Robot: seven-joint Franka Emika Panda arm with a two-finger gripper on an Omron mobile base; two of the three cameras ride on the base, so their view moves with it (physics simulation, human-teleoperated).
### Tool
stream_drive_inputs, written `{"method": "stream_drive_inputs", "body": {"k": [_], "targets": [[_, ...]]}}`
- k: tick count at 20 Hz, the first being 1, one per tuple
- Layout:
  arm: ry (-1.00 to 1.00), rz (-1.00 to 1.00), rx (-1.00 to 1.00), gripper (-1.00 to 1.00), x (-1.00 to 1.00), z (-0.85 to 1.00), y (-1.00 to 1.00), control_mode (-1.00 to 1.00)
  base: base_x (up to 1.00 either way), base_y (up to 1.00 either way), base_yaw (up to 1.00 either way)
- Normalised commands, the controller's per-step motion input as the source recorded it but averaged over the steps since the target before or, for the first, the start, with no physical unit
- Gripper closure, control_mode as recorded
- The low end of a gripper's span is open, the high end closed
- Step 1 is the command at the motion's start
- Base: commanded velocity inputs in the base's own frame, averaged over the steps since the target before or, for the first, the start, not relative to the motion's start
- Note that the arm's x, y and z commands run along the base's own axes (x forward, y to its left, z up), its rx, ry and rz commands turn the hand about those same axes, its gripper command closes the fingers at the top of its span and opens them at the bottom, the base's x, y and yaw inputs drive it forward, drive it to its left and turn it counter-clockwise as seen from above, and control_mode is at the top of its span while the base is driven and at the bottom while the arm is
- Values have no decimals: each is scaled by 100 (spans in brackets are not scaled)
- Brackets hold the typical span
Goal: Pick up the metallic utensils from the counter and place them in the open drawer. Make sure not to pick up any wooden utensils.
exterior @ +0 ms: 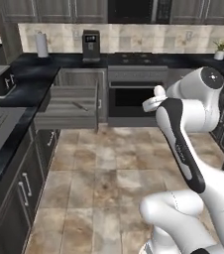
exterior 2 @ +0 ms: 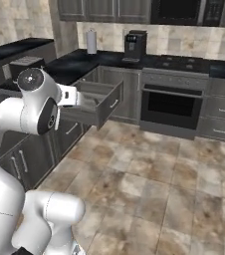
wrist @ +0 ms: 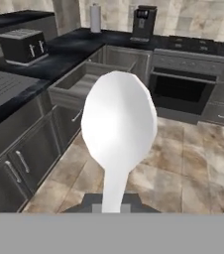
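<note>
the black marbled desk (exterior: 34,74) carries a paper towel roll (exterior: 42,44), a coffee machine (exterior: 90,45), a toaster (wrist: 22,45) and a small potted plant (exterior: 220,49) near the wall.

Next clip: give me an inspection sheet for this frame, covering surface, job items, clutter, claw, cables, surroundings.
Surface: black marbled counter wraps the corner.
Job's things: silver-white spoon is held up near the hand camera; open drawer is pulled out at the corner, with one slim utensil lying inside.
Clutter: toaster, paper towel roll and coffee machine on the counter.
Claw: claw shut on the spoon's handle.
Cables: nothing seen.
Surroundings: oven right of the drawer, potted plant far right, tiled floor.
</note>
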Motion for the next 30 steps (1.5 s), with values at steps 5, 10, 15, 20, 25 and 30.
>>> {"method": "stream_drive_inputs", "body": {"k": [5,10,15,20,25,30], "targets": [[0,0,0,100,0,0,0,100,96,44,0],[0,0,0,100,0,0,0,100,95,50,0],[0,0,0,100,0,0,0,100,87,29,0],[0,0,0,100,0,0,0,100,71,14,0],[0,0,0,100,0,0,0,100,68,9,0],[0,0,0,100,0,0,0,100,51,11,0]]}}
